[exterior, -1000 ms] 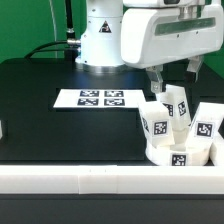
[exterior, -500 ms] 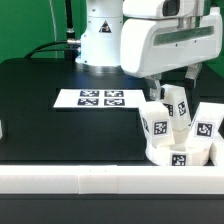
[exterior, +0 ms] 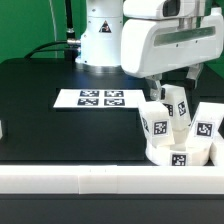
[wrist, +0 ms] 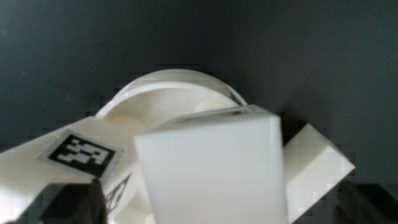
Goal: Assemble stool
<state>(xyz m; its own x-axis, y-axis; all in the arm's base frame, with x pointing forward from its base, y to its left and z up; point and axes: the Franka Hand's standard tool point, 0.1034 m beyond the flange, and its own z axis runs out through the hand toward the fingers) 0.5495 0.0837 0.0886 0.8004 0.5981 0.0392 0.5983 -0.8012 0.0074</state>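
The round white stool seat (exterior: pixel 178 155) lies at the exterior view's lower right, against the long white rail. Three white blocky legs stand on it, each with a marker tag: one at the left (exterior: pixel 156 122), one in the middle (exterior: pixel 177 105), one at the right (exterior: pixel 207 125). My gripper (exterior: pixel 174 82) hangs over the middle leg, its fingers on either side of the leg's top. In the wrist view that leg (wrist: pixel 214 170) fills the space between my dark fingers (wrist: pixel 63 205), with small gaps on both sides, and the seat (wrist: pixel 169 95) shows behind it. The gripper (wrist: pixel 217 212) is open.
The marker board (exterior: pixel 100 98) lies flat on the black table, toward the exterior view's left of the seat. The long white rail (exterior: pixel 90 180) runs along the front edge. The arm's white base (exterior: pixel 100 40) stands at the back. A small white object (exterior: pixel 2 128) shows at the left edge.
The arm's hand has moved down slightly. The legs and seat have not moved.
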